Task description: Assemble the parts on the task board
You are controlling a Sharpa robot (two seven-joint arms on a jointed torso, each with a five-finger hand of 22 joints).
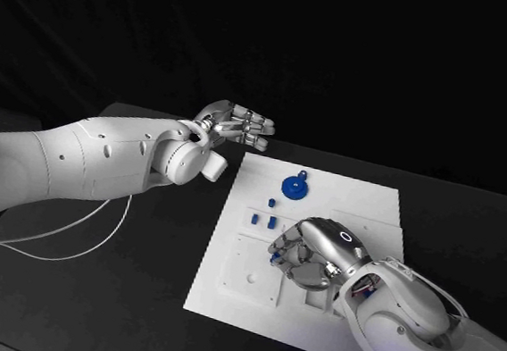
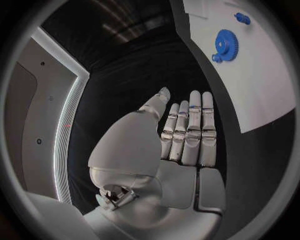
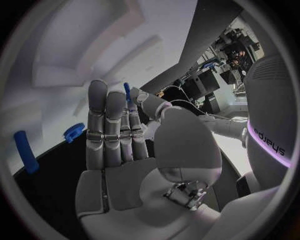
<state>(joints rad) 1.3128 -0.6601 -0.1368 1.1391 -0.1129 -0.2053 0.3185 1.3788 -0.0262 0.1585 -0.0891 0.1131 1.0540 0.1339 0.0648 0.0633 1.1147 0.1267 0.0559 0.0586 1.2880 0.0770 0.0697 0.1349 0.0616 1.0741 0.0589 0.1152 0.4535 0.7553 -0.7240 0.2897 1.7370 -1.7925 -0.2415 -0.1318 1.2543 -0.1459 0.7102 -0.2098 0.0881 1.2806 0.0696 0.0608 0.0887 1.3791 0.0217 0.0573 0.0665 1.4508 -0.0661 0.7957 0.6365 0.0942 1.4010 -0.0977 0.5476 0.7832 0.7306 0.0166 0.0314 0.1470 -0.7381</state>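
Right silver hand (image 1: 317, 256) is pinching a small blue peg (image 3: 127, 92) over the white task board (image 1: 367, 202), likely for insertion; left hand (image 1: 238, 125) is hovering released, fingers straight.

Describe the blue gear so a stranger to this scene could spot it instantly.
Find the white task board on the black table. Near its far edge lies the blue gear, a round toothed disc, far larger than the small blue pegs nearer the middle.
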